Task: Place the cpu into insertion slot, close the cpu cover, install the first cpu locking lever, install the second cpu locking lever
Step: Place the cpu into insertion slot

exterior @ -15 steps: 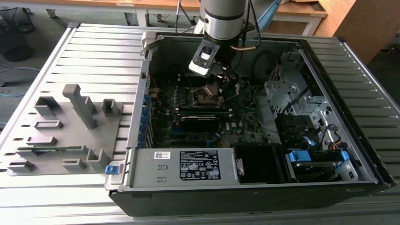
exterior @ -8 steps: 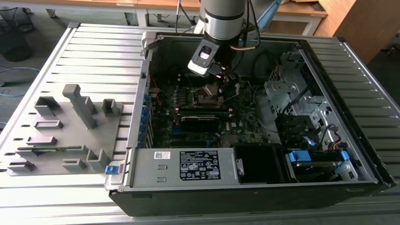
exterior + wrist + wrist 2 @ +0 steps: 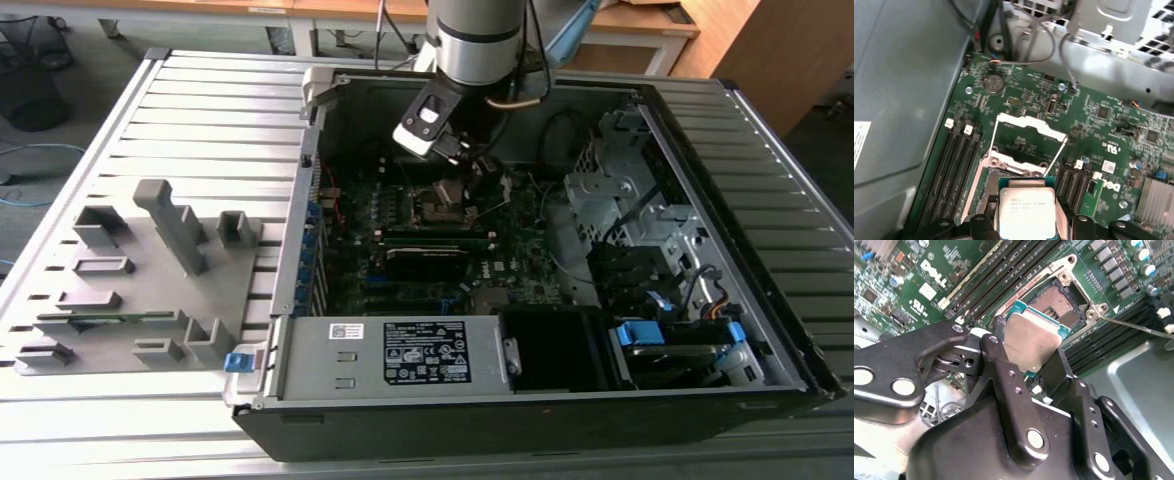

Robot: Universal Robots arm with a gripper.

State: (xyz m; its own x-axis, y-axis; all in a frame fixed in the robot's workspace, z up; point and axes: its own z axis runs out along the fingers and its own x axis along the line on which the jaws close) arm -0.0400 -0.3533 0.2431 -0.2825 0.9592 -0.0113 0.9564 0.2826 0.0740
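Note:
My gripper (image 3: 1031, 354) is shut on the cpu (image 3: 1033, 337), a flat square chip with a silver top and a green edge. It holds the chip tilted just above the insertion slot (image 3: 1058, 302), whose dark pin field lies open. In the first wrist view the cpu (image 3: 1026, 205) sits between the black fingers (image 3: 985, 222), and the cpu cover (image 3: 1029, 125) is swung open beyond the socket. Two thin locking levers (image 3: 991, 145) stand raised beside the cover. In the exterior view the gripper (image 3: 461, 183) hangs inside the case over the socket (image 3: 430, 203).
The open computer case (image 3: 307, 180) lies on a slatted table. It contains a power supply (image 3: 420, 350), a drive cage (image 3: 607, 190) and cables (image 3: 561, 130). Memory slots (image 3: 956, 160) flank the socket. A grey fixture rack (image 3: 147, 270) stands at the exterior view's left.

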